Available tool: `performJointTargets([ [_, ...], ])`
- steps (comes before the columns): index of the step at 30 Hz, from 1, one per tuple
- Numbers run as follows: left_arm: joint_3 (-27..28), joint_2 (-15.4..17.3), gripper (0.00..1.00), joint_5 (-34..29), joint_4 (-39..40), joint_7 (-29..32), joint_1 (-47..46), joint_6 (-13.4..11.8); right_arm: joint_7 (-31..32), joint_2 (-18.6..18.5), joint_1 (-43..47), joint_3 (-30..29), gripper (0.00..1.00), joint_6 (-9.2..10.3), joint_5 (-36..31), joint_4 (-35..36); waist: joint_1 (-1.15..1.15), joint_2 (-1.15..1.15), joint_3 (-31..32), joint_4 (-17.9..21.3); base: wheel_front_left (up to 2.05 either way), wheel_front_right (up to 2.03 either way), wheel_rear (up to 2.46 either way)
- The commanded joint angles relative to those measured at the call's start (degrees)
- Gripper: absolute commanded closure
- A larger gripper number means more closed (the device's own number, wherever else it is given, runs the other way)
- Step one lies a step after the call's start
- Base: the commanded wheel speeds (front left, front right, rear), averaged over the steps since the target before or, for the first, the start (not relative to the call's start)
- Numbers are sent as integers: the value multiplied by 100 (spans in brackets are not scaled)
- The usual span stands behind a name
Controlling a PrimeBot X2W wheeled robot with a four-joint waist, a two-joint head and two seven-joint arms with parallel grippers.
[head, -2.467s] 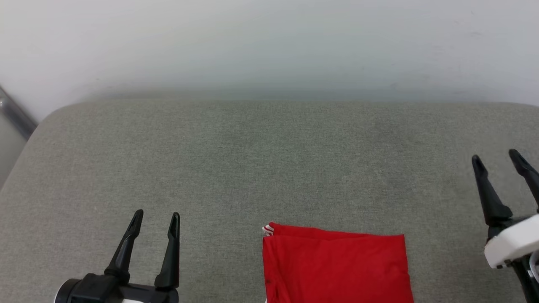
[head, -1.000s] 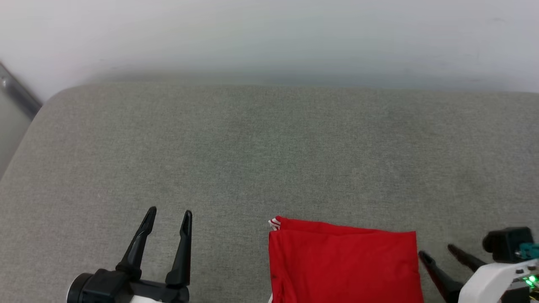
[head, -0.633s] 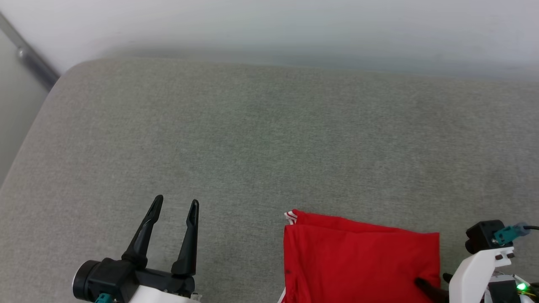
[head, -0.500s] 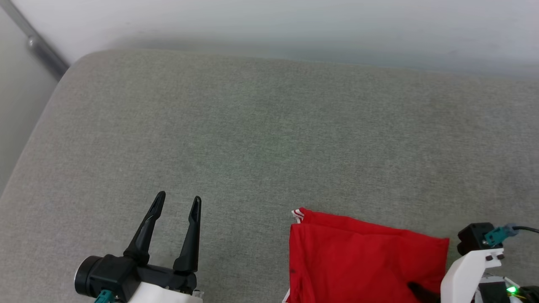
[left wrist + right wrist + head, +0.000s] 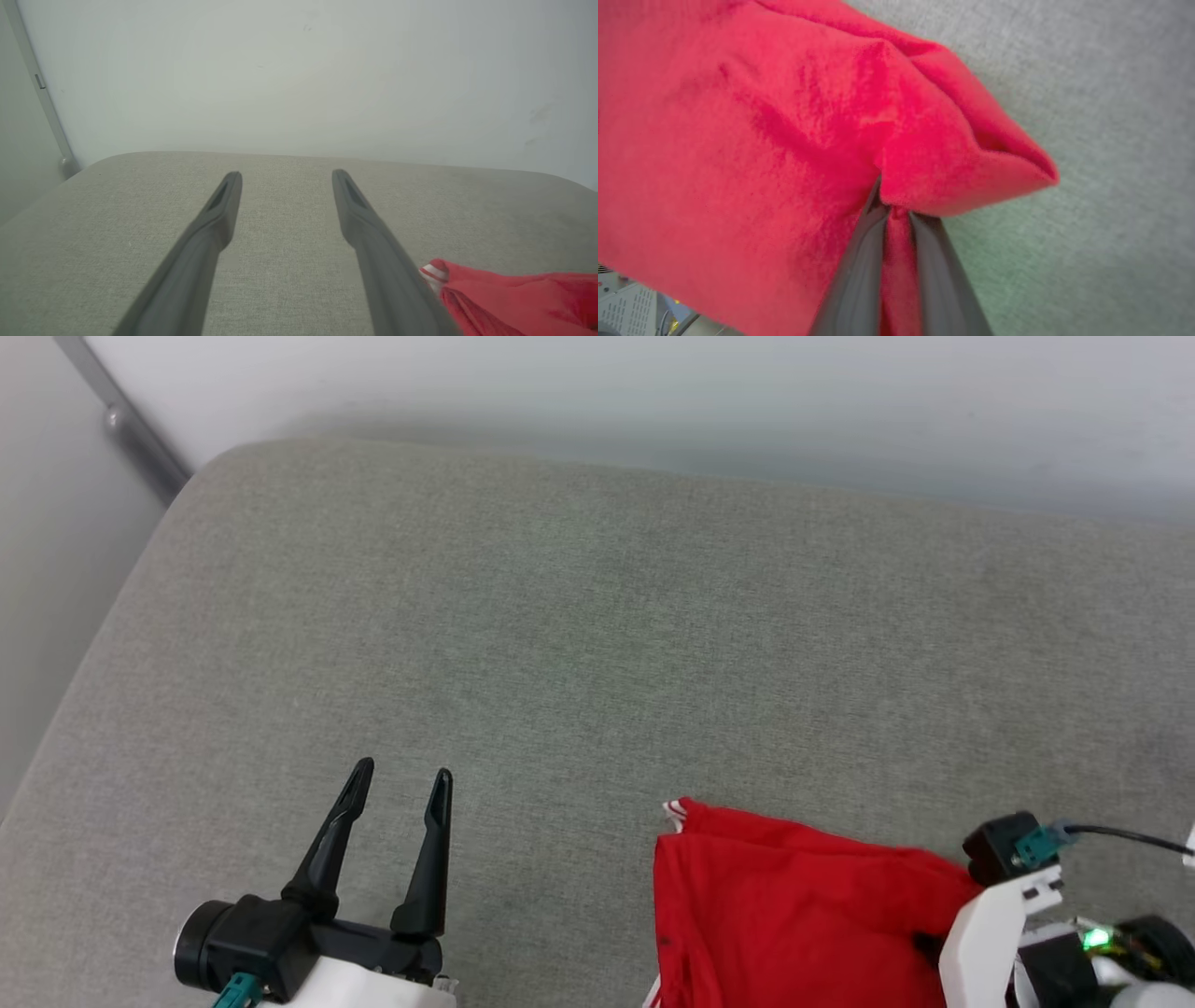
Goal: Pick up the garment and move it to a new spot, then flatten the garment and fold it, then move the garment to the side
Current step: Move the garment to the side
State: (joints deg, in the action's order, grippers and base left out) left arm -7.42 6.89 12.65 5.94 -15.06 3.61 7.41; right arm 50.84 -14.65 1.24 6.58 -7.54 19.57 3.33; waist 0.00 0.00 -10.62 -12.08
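Observation:
The garment (image 5: 794,915), a folded red jersey with a bit of white-and-red trim at its far left corner, lies at the bottom of the head view on the grey cushion (image 5: 597,644). My right gripper (image 5: 894,210) is shut on the garment (image 5: 738,140) at its right edge, fabric pinched between both fingers and bunched above them. In the head view its white wrist covers that edge, and its fingertips are hidden. My left gripper (image 5: 401,782) stands open to the left of the garment, apart from it. The left wrist view has the garment's trimmed corner (image 5: 504,289) beside the right finger.
The cushion runs back to a pale wall (image 5: 653,392). A grey metal bar (image 5: 131,429) slants down at the far left corner. The cushion's left edge curves away beside my left arm.
My right gripper came down from the right, turned toward the garment and shut on its right edge, which is now bunched. The head camera has shifted, so the whole picture moved.

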Motion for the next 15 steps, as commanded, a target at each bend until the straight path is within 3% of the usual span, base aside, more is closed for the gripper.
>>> performJointTargets([
  [1,-27,1,0,10,11,-14,47,4,-106,-265,-231,167,100,9,-153,37,0,0,66,125,0,0,0],
  [6,3,-51,0,41,38,-14,42,4,-283,-1218,-905,1111,100,9,-673,328,0,0,50,696,0,0,0],
  [15,-306,73,0,-32,85,-14,-438,3,-530,-2942,-2520,2650,100,9,-760,331,0,0,-539,2100,0,0,0],
])
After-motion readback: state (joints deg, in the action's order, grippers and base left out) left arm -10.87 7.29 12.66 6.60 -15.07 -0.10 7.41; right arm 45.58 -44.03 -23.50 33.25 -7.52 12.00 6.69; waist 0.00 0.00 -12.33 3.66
